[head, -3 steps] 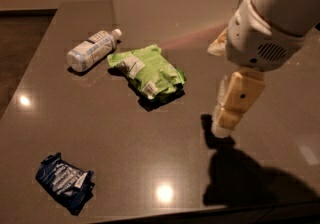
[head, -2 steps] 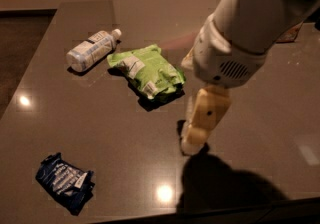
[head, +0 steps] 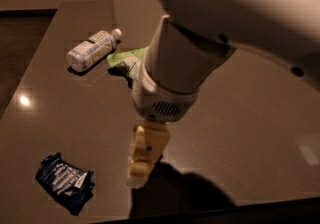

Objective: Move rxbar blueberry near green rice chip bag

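Dark surface [head: 260,133] fills the frame. The big white arm [head: 185,63] covers the centre and hides most of the green rice chip bag [head: 125,59]. A white bottle [head: 92,50] lies upper left. The gripper [head: 137,178] hangs bottom centre; apart or together, I cannot tell. The rxbar blueberry [head: 64,182] lies lower left.

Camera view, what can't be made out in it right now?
Green rice chip bag: camera view, mostly hidden behind the arm; only its left end shows.
Rxbar blueberry: camera view, lettering too small to read.
Gripper: camera view, low over the table, right of the rxbar blueberry; its dark shadow hides the table's near edge.
Arm: camera view, cut off by the top and right edges.
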You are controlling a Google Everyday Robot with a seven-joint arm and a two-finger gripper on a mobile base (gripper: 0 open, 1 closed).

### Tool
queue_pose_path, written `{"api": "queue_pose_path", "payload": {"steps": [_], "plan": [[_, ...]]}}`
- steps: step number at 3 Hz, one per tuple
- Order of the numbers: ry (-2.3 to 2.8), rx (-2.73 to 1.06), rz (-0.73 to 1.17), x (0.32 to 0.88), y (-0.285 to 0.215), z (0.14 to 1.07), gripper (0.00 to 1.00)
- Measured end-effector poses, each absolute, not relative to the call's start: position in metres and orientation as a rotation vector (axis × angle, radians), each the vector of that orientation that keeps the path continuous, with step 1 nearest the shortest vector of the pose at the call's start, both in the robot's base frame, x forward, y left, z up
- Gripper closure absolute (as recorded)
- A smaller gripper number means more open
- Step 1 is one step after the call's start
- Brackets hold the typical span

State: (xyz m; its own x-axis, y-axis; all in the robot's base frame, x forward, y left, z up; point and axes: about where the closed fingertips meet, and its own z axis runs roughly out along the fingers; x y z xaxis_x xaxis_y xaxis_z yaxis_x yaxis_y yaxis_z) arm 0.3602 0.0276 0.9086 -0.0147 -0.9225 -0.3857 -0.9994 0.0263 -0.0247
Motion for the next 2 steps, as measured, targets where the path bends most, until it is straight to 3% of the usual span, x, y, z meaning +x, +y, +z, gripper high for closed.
{"api": "queue_pose_path", "payload": {"steps": [2], "plan": [[1.908,-2.050,0.434,0.340,0.086,0.879,0.00]]}}
